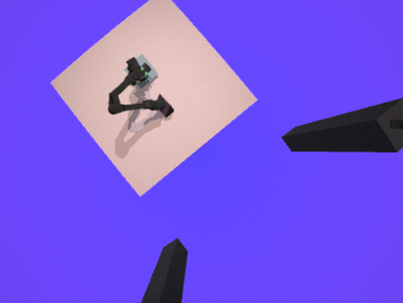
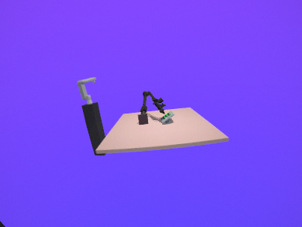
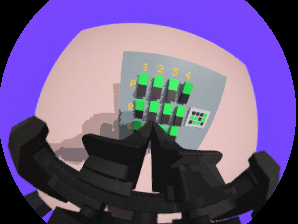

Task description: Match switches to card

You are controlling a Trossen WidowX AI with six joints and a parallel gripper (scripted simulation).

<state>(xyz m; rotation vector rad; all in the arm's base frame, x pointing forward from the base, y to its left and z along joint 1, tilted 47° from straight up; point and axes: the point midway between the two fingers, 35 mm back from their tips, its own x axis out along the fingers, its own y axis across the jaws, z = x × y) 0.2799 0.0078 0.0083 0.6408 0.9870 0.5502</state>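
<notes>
My end effector (image 1: 145, 74) (image 2: 163, 112) (image 3: 152, 123) has its fingers together, nothing between them. In the wrist view the tips sit around frame centre, over the lower part of the switch panel (image 1: 153, 73) (image 2: 167, 119) (image 3: 135, 62). Panel is right of centre in that view, upper left of the top view, and right of the arm's base (image 1: 169, 110) (image 2: 143, 119) in the exterior view, propped at a tilt on the surface (image 1: 200, 100) (image 2: 164, 138) (image 3: 90, 60).

Rows A and B show green and dark halves on each rocker. Row C is partly behind my fingers, can't read it all. Pattern card (image 3: 198, 118) is at the panel's right edge, too small to read square by square with confidence.

Handling, my guess: panel solid, rockers light and stiff, with a snap at mid-travel. Nothing to grasp. Closed tips as a poker, press the outer end of the raised half, square to the tilted face. Smooth caps may let the tip skid; rockers are close-set, so a sloppy press could flip a neighbour. Rocker A4 (image 3: 187, 92) looks angled differently from A1 (image 3: 143, 85); check against card first.
</notes>
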